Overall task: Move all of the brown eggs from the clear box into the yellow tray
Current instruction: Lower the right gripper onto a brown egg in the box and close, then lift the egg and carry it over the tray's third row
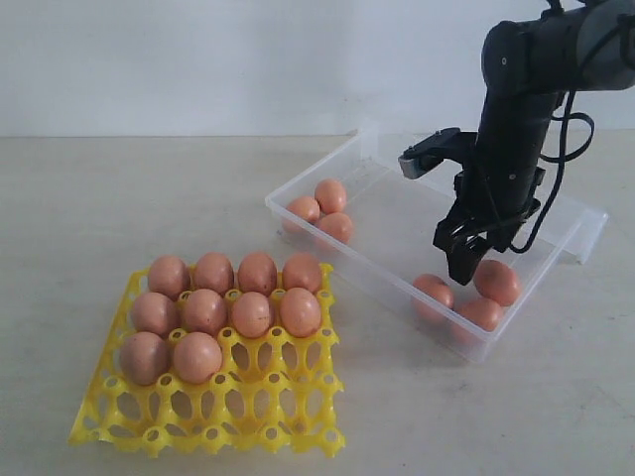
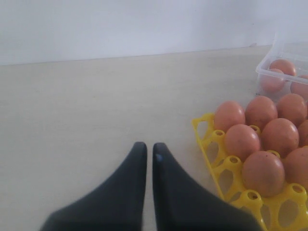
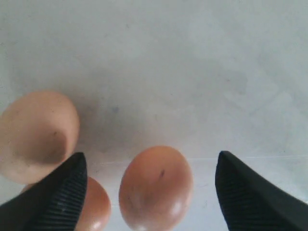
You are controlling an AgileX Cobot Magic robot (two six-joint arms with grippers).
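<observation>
The yellow tray [image 1: 248,407] lies at the front left, its far rows filled with several brown eggs [image 1: 204,310]. Behind and to the right is the clear box [image 1: 369,261], with three eggs [image 1: 330,195] in its far-left corner and three [image 1: 496,282] in its near corner. My right gripper [image 1: 466,263] hangs open just over the near group. In the right wrist view one egg [image 3: 156,187] sits between its spread fingers [image 3: 57,197], untouched. My left gripper [image 2: 149,147] is shut and empty over bare table beside the tray [image 2: 226,168]; the exterior view does not show it.
The box's clear lid [image 1: 587,230] hangs open on its far right side. The tray's near rows of cups [image 1: 213,416] hold nothing. The left wrist view shows the box corner [image 2: 269,62] beyond the tray. Pale tabletop [image 1: 89,208] and a white wall behind.
</observation>
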